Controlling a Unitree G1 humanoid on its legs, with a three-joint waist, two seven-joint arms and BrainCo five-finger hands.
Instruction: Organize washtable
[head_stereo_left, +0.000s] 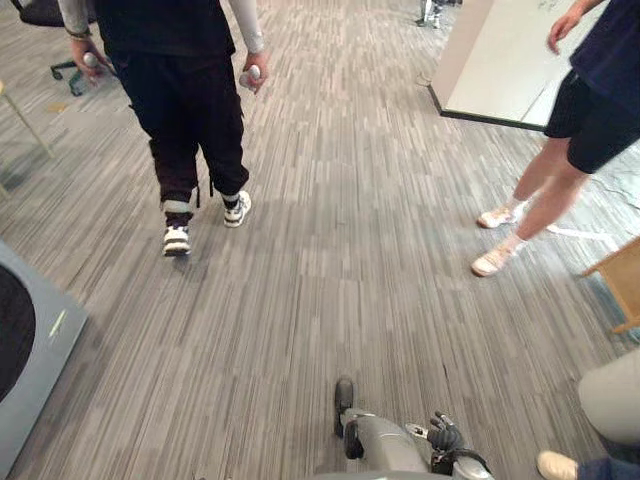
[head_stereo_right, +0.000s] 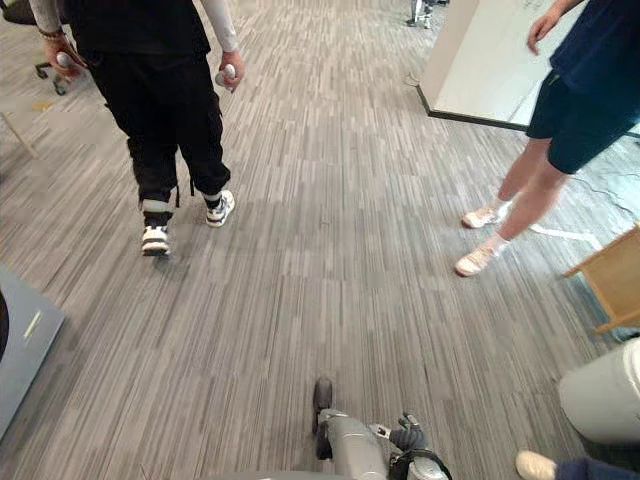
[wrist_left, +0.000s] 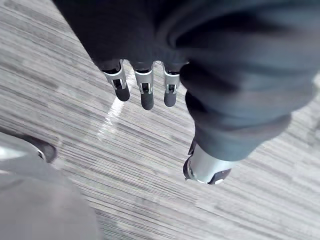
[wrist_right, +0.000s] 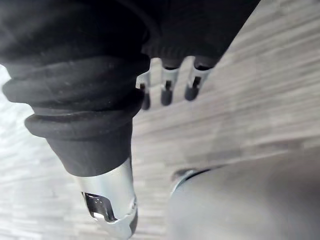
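The floor (head_stereo_left: 330, 250) is grey carpet in narrow streaks, and it runs across the whole room.

At the far left edge a flat grey unit (head_stereo_left: 40, 345) with a dark round area lies low, cut off by the frame. Its visible corner points towards the middle of the room. Whether this is the task's thing I cannot tell, and its long axis cannot be read because so little of it shows. Above it, in the far corner, stands a dark office chair (head_stereo_left: 45, 12) on castors.

Next comes a person in black trousers (head_stereo_left: 190, 120) and black-and-white shoes. This person stands on the carpet facing away and holds a small pale object (head_stereo_left: 253, 73) in each hand.

To the right of the middle, far back, a large white cabinet (head_stereo_left: 500, 60) with a dark lower edge stands on the floor. In front of it is a person in dark shorts (head_stereo_left: 585, 120) and pale shoes. A light wooden piece of furniture (head_stereo_left: 620, 280) shows at the right edge. Below it are a round grey bin and a person's pale shoe (head_stereo_left: 557, 465).

The left robot hand (wrist_left: 146, 92) hangs over bare carpet with its fingers straight and relaxed, holding nothing. The right robot hand (wrist_right: 168, 85) hangs the same way, its fingers loose and empty above the carpet.
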